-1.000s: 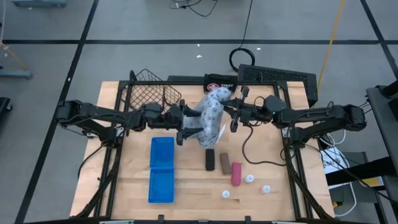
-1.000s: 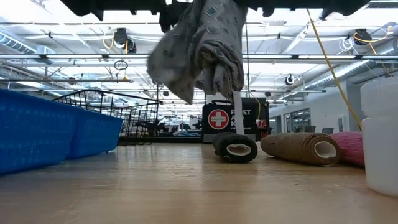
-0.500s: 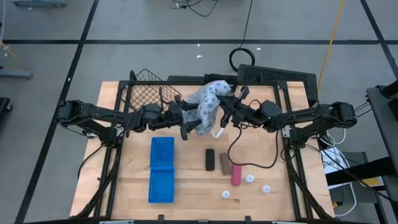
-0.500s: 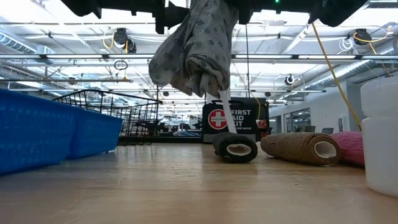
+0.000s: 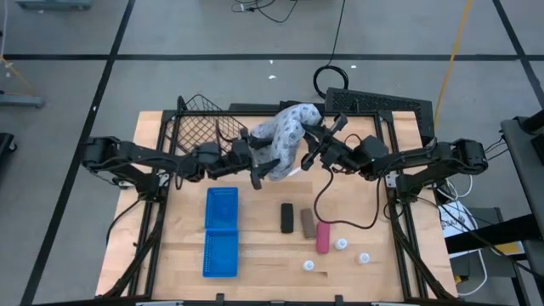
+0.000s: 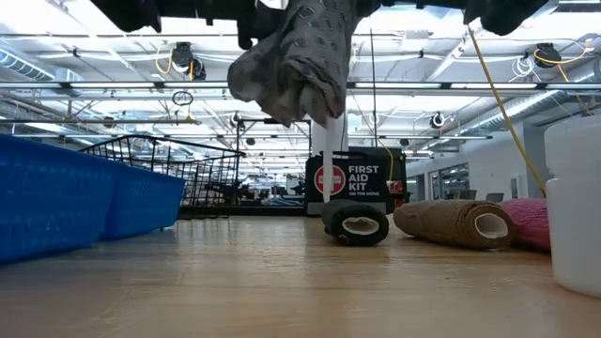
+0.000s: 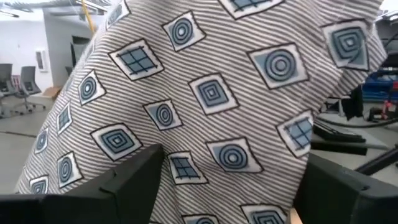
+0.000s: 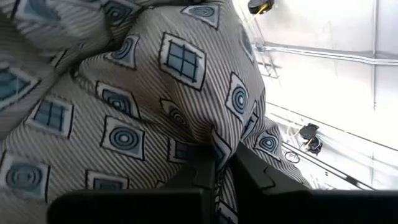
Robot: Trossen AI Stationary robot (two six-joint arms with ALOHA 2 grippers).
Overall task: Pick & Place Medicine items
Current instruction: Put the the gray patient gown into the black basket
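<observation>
A grey cloth bag with blue square prints (image 5: 285,138) (image 6: 296,56) hangs in the air over the middle of the table between both grippers. My left gripper (image 5: 255,168) is at its left side and my right gripper (image 5: 308,154) at its right side, only the right one shut on it. A white strip (image 6: 327,160) dangles from the bag. On the near right of the table lie a black roll (image 5: 287,218), a brown roll (image 5: 306,221) and a pink roll (image 5: 323,237), with three white bottles (image 5: 341,245) beside them. My left gripper has a thick bulge of the bag's cloth (image 7: 230,124) between its two fingers (image 7: 124,180), which stand well apart, coming level from the table's left. The bag is lifted clear. My right gripper pinches a fold of the cloth (image 8: 217,140) between its fingers (image 8: 249,171), coming from the table's right. The bag hangs slack below.
A blue tray (image 5: 221,231) (image 6: 75,192) lies near left of the bag. A black wire basket (image 5: 200,127) stands at the far left. The black first-aid pouch (image 5: 302,109) (image 6: 362,180) stands at the far edge behind the bag. Bare wood shows under the bag.
My right gripper has carried the bag up and toward the far edge, and my left gripper has come a little the same way. The bag's lower end hangs higher above the table than before. Both grippers' openings stay as they were.
</observation>
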